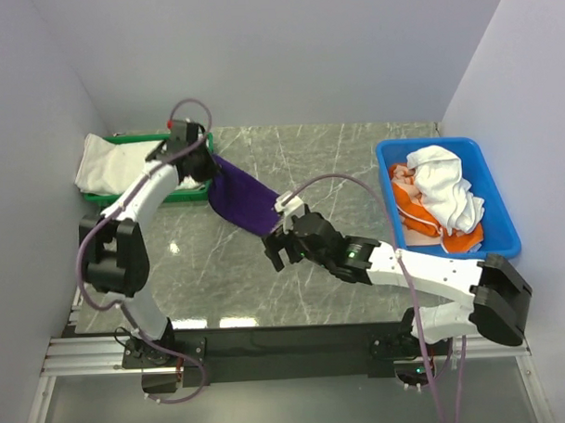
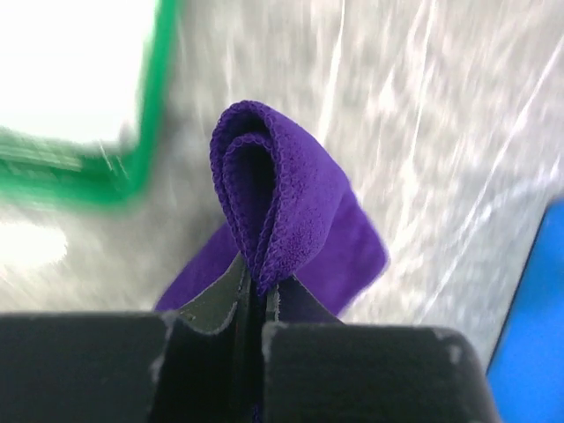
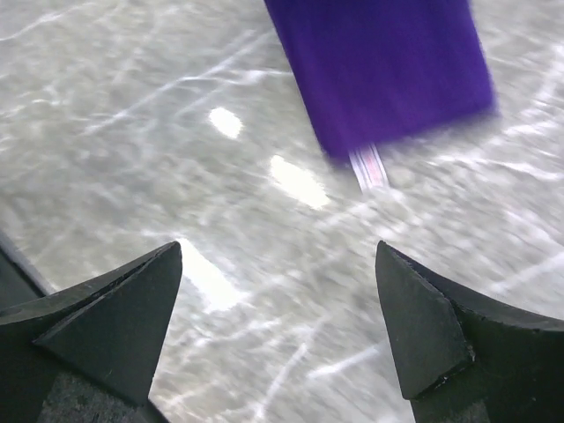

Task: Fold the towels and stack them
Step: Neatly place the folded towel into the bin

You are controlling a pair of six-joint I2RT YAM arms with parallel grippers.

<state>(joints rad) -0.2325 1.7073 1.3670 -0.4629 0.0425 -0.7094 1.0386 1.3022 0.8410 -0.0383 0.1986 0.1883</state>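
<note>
Purple towel (image 1: 243, 202) — folded, held up over marble table (image 1: 355, 163) beside green tray (image 1: 122, 138). Left gripper (image 2: 256, 293) — jaws clamped on the towel's fold. Right gripper (image 3: 278, 326) jaws wide apart, empty, over bare table near the towel's other end.

Deep purple with a fine pebbled weave on the soft purple cloth towel (image 1: 240, 196), plain white on the folded white cloth towel (image 1: 114, 162) inside the bright green plastic tray (image 1: 131, 137), plain white again on the crumpled white cloth towel (image 1: 446, 183) and vivid orange on the bunched orange cloth towel (image 1: 422, 218) inside the glossy blue plastic bin (image 1: 491, 197). Grey marble pattern with thin white veins and bright glare spots across the stone-look surface (image 1: 355, 163). Matte black on the left fingers (image 2: 203, 352) and right fingers (image 3: 106, 326), white shell with black joints on the left arm (image 1: 156, 183) and the right arm (image 1: 433, 276).
</note>
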